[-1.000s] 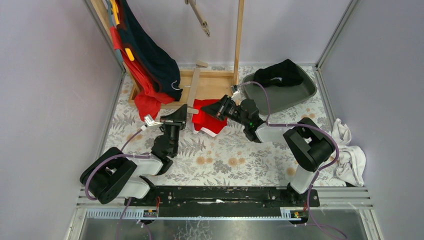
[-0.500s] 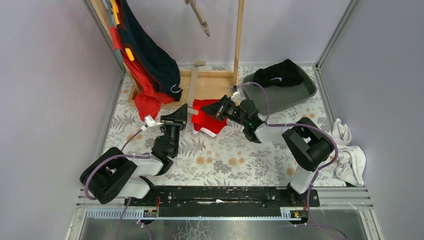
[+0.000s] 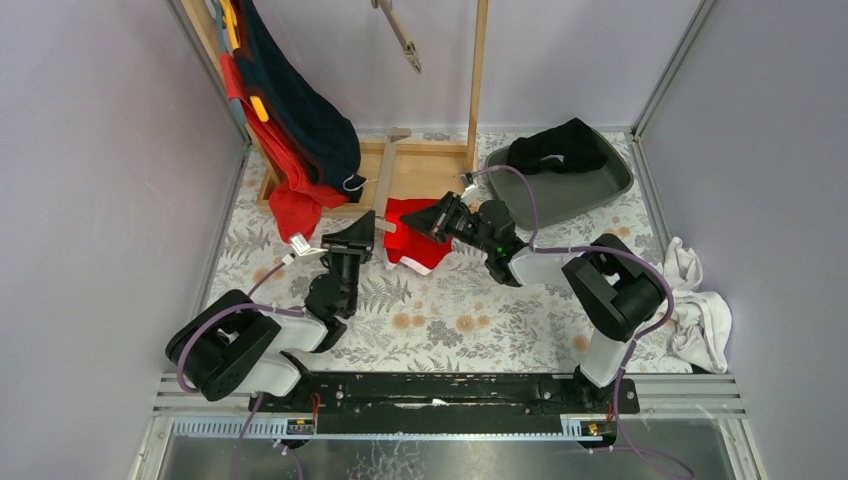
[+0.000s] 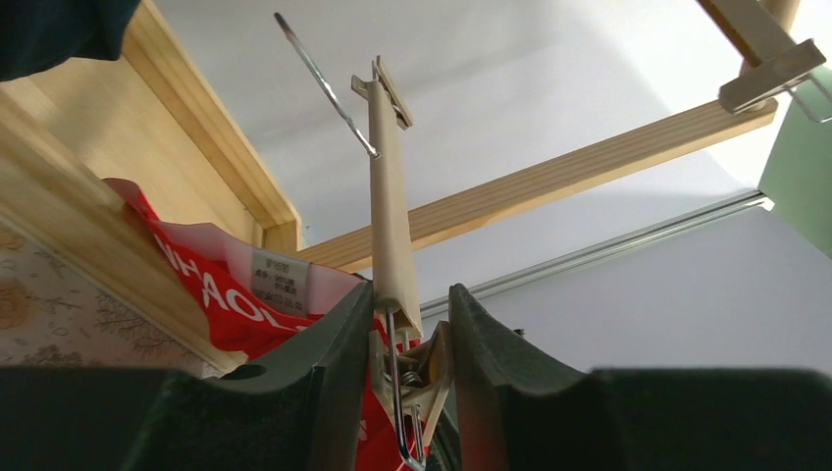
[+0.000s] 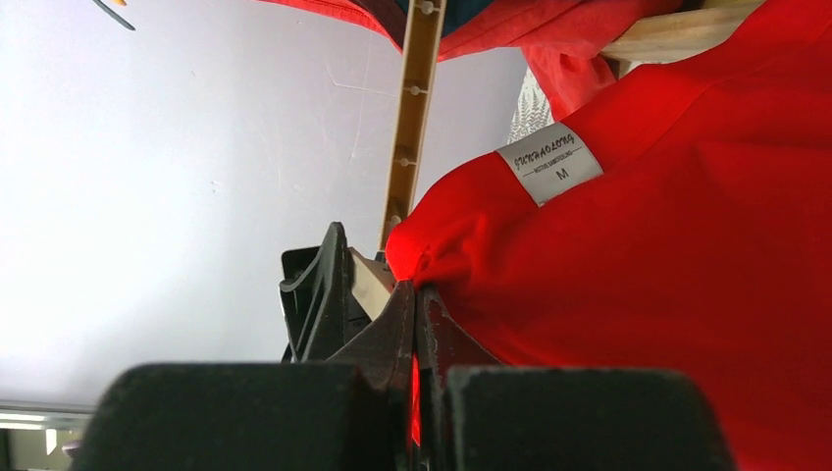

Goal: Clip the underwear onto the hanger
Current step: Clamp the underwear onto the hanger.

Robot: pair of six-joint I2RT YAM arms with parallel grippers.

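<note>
While the left gripper (image 4: pixel 407 306) clenched the wooden hanger (image 4: pixel 390 196) at its lower clip, just in front of the wooden rack base (image 3: pixel 430 172), the right gripper (image 5: pixel 417 294) pinched the red underwear (image 5: pixel 638 275), also just in front of that base, beside the hanger.

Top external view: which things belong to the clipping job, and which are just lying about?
Job: red underwear, hanger, left gripper, right gripper.
Lying about: black garment, grey tray, white cloth, hung clothes.
</note>
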